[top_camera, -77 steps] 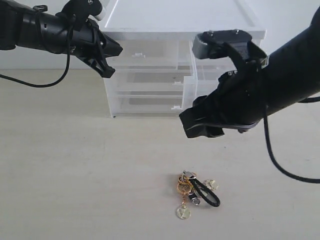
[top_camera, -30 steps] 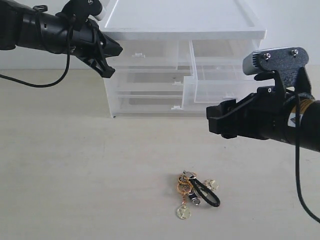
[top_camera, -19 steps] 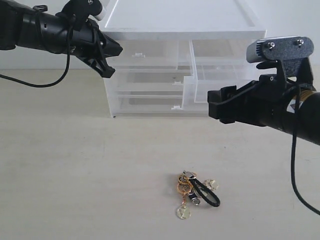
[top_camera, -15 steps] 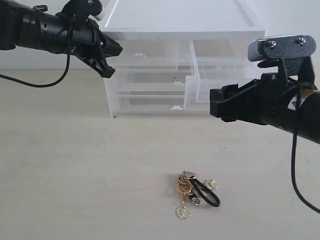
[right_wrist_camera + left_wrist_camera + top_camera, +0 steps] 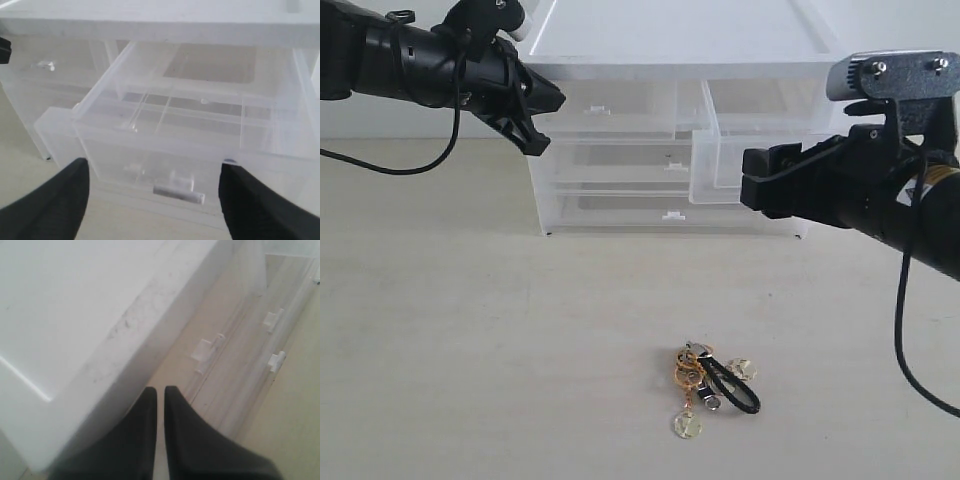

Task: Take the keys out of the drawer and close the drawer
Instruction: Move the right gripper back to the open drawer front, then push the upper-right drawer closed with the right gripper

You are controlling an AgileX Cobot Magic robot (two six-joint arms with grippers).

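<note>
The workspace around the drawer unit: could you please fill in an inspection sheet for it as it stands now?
Surface: pale table, flat and matte.
Job's things: keys lie on the table in front of the white unit; drawer is pulled out and looks empty.
Clutter: nothing seen.
Grippers: left gripper shut, at the unit's upper left corner; right gripper open, facing the drawer front.
Cables: a black cable hangs from the left arm, another from the right.
Surroundings: plain wall behind.

The keys [image 5: 712, 388], gold rings and tags with a black cord loop, lie on the tabletop [image 5: 470, 330]. The clear drawer [image 5: 718, 170], upper right of the white unit [image 5: 620, 60], stands pulled out.
</note>
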